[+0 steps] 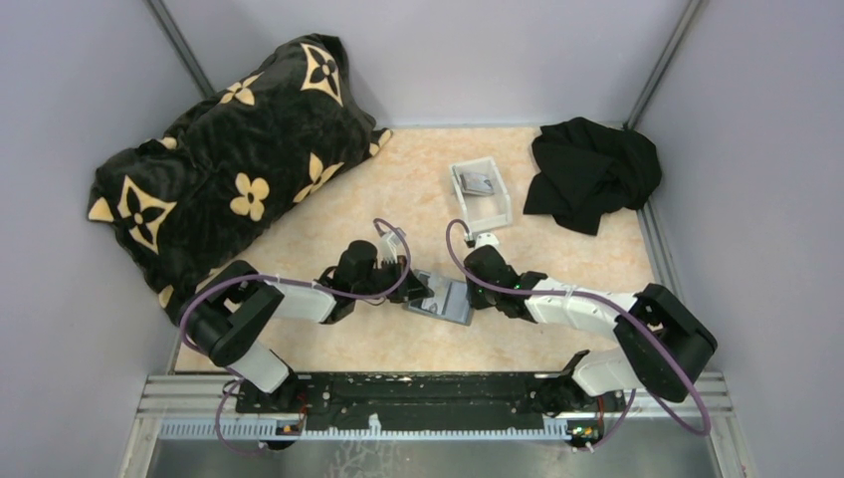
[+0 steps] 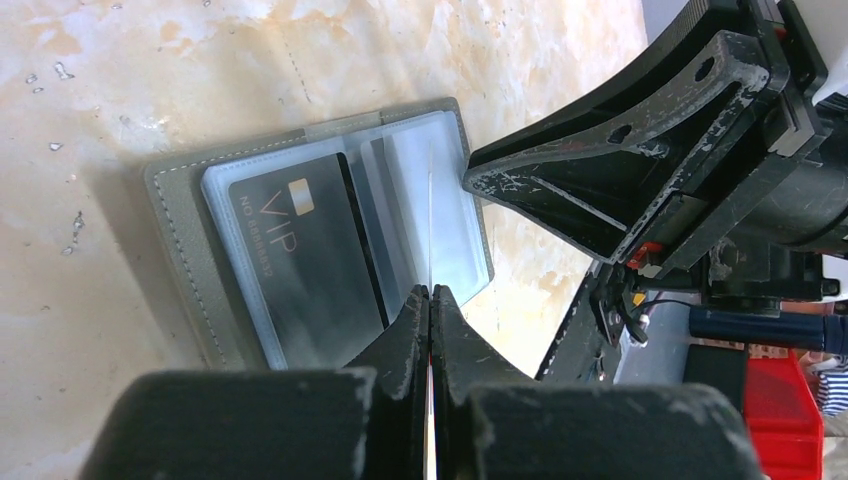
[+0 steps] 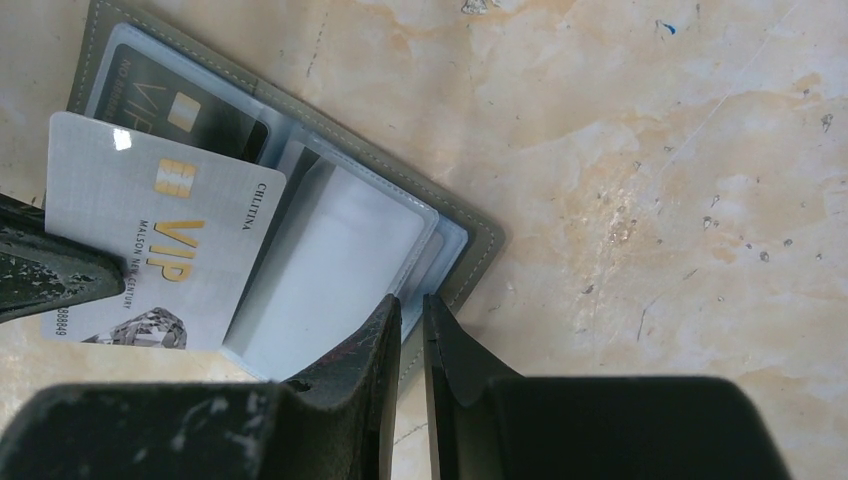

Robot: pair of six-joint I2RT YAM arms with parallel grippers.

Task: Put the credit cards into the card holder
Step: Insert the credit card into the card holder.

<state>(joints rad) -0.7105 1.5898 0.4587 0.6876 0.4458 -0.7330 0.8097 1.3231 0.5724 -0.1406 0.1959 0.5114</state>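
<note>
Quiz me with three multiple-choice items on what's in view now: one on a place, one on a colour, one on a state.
1. Where does the white tray stand?
A) beyond the card holder, farther from the robot
B) at the near edge, between the two arms
C) against the left side

2. What colour is the sleeved card already in the card holder?
A) red
B) black
C) green

3. How is the left gripper?
A) wide open and empty
B) shut on the white tray's rim
C) shut on a silver card

Answers:
1 A: the top view shows the white tray past the open card holder.
2 B: the left wrist view shows a dark card with VIP lettering under the clear sleeve.
3 C: its fingers meet on the card's edge, and the right wrist view shows that card's silver face over the card holder.
</note>
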